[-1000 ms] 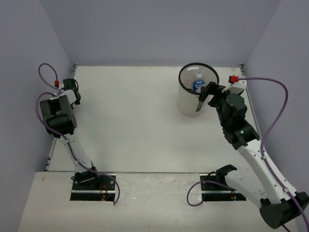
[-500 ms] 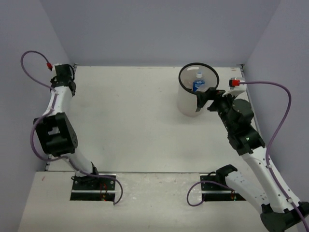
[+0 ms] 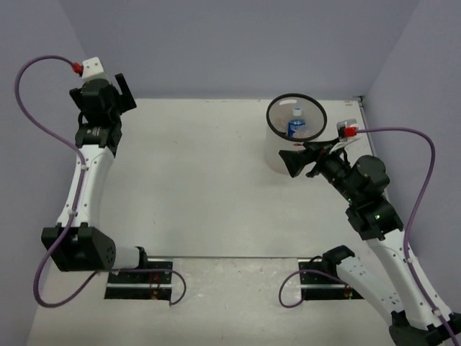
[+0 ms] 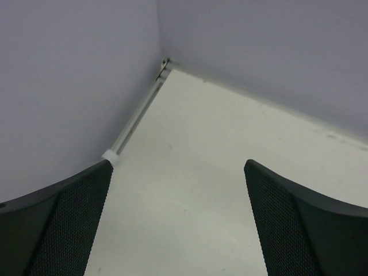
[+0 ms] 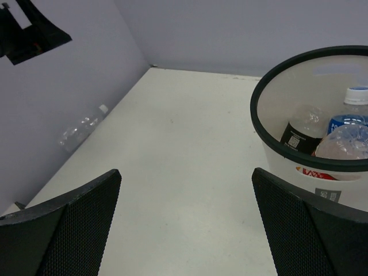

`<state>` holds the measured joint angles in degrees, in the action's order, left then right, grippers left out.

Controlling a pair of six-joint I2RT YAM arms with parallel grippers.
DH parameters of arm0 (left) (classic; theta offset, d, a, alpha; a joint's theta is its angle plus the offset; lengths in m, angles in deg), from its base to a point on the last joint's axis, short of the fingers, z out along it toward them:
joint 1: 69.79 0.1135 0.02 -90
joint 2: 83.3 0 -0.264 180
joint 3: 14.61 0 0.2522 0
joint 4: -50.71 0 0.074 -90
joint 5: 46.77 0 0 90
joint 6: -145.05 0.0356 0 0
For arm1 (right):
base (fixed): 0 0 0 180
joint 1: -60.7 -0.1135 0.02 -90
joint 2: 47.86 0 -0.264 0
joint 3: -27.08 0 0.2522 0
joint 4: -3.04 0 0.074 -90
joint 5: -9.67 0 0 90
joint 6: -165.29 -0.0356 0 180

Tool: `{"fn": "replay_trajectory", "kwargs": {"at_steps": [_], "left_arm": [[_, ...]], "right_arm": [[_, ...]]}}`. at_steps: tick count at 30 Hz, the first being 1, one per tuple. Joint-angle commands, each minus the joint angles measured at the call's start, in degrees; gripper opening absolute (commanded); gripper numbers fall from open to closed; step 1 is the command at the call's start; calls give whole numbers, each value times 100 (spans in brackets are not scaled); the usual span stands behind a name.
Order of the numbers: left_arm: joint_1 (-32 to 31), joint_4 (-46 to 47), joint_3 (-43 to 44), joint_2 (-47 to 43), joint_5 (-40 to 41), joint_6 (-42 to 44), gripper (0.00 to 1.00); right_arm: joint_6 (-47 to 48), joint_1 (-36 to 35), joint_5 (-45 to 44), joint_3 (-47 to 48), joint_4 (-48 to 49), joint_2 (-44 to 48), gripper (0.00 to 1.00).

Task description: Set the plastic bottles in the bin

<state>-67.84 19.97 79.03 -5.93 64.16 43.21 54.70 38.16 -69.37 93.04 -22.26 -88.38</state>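
Jaws of the right gripper (image 5: 187, 172) are held wide apart and nothing is carried between them. It is poised beside the bin (image 5: 275, 112), just short of its rim. The left gripper (image 4: 177, 167) is likewise spread and empty, and is raised at the far left corner over bare table (image 4: 195, 132).

Three bottles are seen inside the bin: a black-labelled bottle (image 5: 299, 137), a blue-labelled bottle (image 5: 348, 118) and a clear bottle (image 5: 345, 142) lying against them. A red mark is glimpsed through the bin's side, possibly a fourth label, though this cannot be made out.

One stray bottle (image 5: 82, 127), clear and white-capped, appears to lie at the foot of the left wall (image 5: 69, 75), well apart from the bin. It is not yet binned.

That bottle is judged to be empty, so it should be very light and thin-walled. It is easily dented by a hard squeeze and is likely to roll or skid on its smooth round side. It is best taken across the middle of its body, with the jaws set square to its length. Little room can be expected for a finger on the wall side.
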Motion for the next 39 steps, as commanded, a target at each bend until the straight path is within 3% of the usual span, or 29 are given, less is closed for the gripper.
{"fn": "replay_trajectory", "kwargs": {"at_steps": [1,4,7,9,12,18,22,25,31,39], "left_arm": [[202,-821,474,784,505,402,100],[462,-1345,951,1212,260,498,100],[1015,-1668,1075,1725,712,384,100],[1232,-1844,1043,1997,1425,459,100],[1303,-1540,630,2334,2152,706,100],[1413,-1379,284,3001,2564,449,100],[1558,-1148,46,3216,2326,347,100],[1621,-1328,189,3327,2820,63,100],[1887,-1159,190,3434,2052,139,100],[1931,-1380,276,4009,1883,50,100]], "right_arm": [[-96,5,-48,238,19,-370,99],[-28,13,-133,247,35,-565,99],[160,6,-413,239,37,-671,99],[310,5,-704,251,18,-680,99],[453,5,-815,228,63,-617,99],[503,5,-808,-24,212,-277,99],[558,5,-850,-223,392,10,99],[590,5,-816,-246,381,61,99],[609,5,-893,-246,353,13,99],[703,5,-1087,-315,391,83,99]]}}
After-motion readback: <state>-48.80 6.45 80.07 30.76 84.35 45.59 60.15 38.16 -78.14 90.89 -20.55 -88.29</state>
